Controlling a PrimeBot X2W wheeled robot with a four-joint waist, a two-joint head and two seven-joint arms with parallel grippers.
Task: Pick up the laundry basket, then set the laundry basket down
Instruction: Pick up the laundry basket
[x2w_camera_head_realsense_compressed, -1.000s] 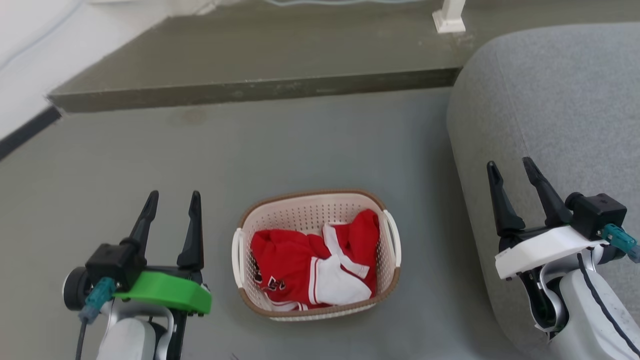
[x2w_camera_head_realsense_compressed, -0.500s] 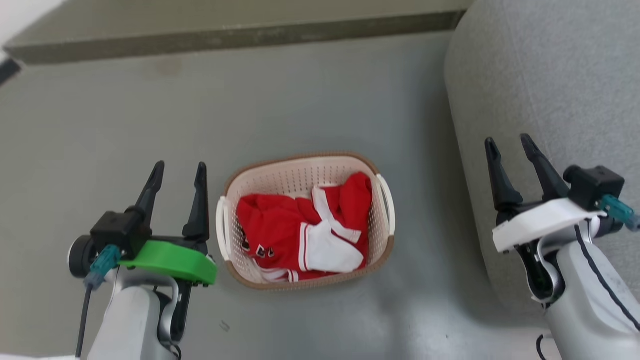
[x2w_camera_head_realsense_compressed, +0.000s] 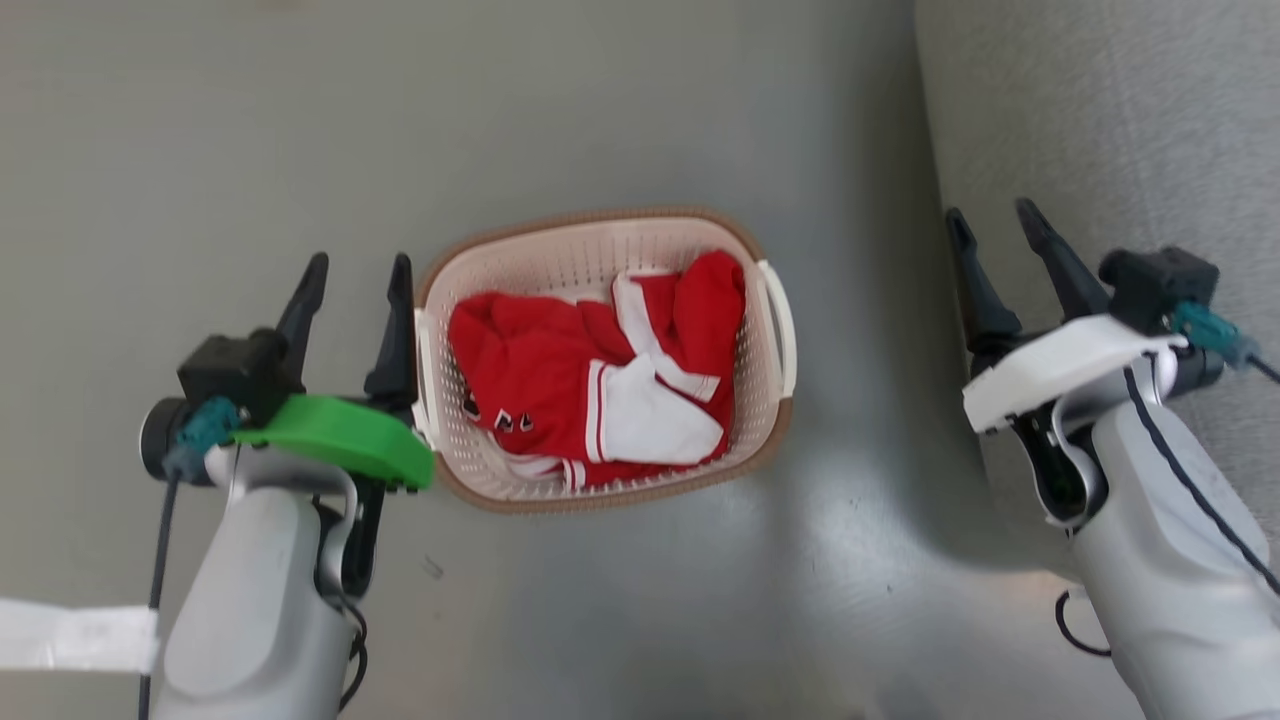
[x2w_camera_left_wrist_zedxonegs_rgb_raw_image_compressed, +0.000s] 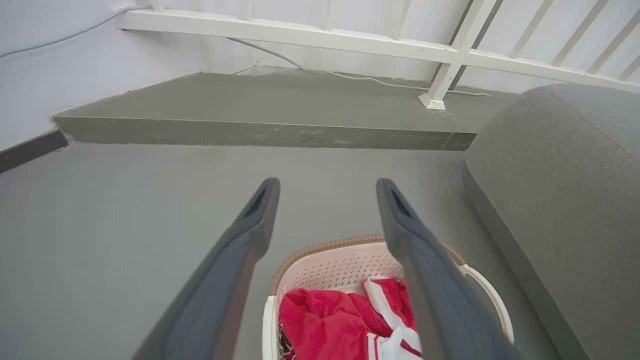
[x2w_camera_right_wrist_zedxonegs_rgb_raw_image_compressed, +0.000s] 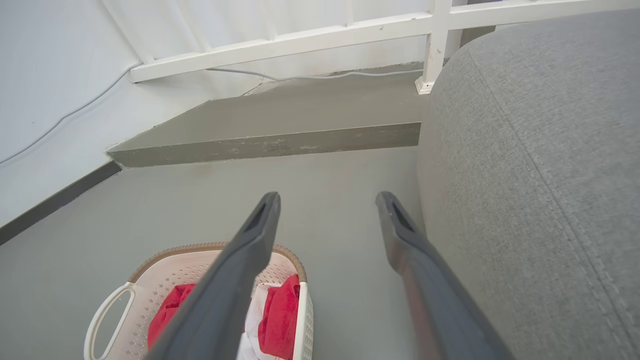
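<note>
Cream-white laundry basket (x2w_camera_head_realsense_compressed: 590, 216) sits on the grey floor (x2w_camera_head_realsense_compressed: 200, 130), left gripper (x2w_camera_head_realsense_compressed: 360, 262) just beside its 9 o'clock handle (x2w_camera_head_realsense_compressed: 423, 350), right gripper (x2w_camera_head_realsense_compressed: 990, 212) well apart at 3 o'clock, both spread and empty; approach judged in hand, next requiring both to close on the handles.

Grey floor (x2w_camera_head_realsense_compressed: 200, 120), smooth, glare patch near right side of laundry basket (x2w_camera_head_realsense_compressed: 560, 262). Basket sits flat on floor. Grey fabric sofa (x2w_camera_head_realsense_compressed: 1100, 120) right of basket, apart. Raised concrete step (x2w_camera_left_wrist_zedxonegs_rgb_raw_image_compressed: 260, 105) beyond basket, well apart.
</note>
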